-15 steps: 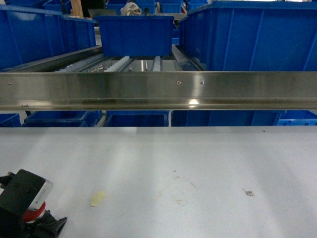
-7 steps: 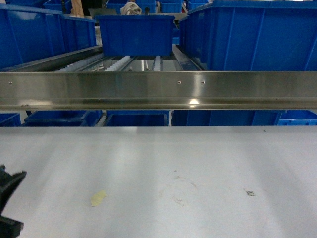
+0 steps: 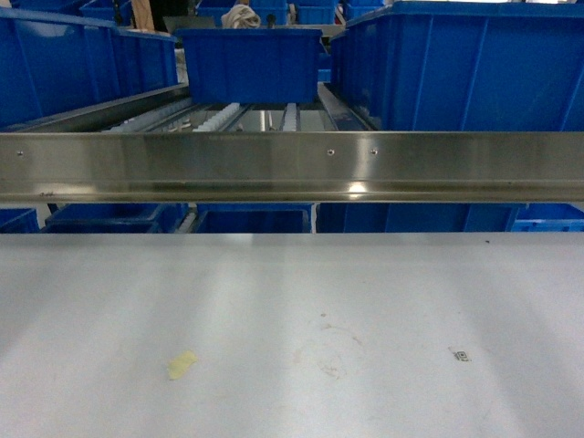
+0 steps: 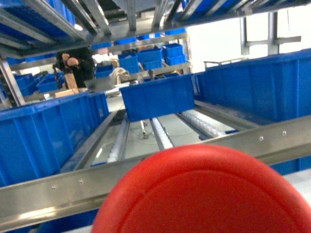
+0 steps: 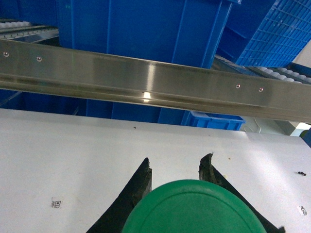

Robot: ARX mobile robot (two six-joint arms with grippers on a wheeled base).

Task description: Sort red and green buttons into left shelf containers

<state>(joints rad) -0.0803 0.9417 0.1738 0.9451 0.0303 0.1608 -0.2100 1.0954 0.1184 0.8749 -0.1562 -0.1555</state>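
**Both buttons held up at the cameras, neither yet in a bin**

The head view shows a pale grey worktop point(image 3: 365, 301) with no arm and no button on it. A pale yellowish scrap of tape point(image 3: 181, 365) lies near the worktop's front-left corner, and a tiny printed code sticker point(image 3: 461, 355) sits toward its front-right. Along the worktop's far edge runs a brushed steel rail point(image 3: 292, 166), and behind it a roller shelf carries bright-blue bins: a large one on the left point(image 3: 64, 68), a smaller one set back in the middle point(image 3: 248, 62), and a large one on the right point(image 3: 456, 68).

In the left wrist view, a wide red mushroom cap point(image 4: 204, 194) fills the lower frame, very close to the lens, with the rail and the shelf bins beyond. The red button appears to be carried by the left gripper, but the fingers themselves are hidden behind the cap, so their opening cannot be told.

In the right wrist view, a round green cap point(image 5: 194, 208) sits at the bottom edge. Two dark fingertips point(image 5: 143, 177) of the right gripper point(image 5: 176, 171) rise just behind it, a narrow gap between them; the cap seems lodged between the fingers, though the contact itself is hidden. Below lies the worktop, the rail across the top.

As a judgement: both buttons look picked up, and no button is seen in any bin. Both placements into the left shelf bins remain.
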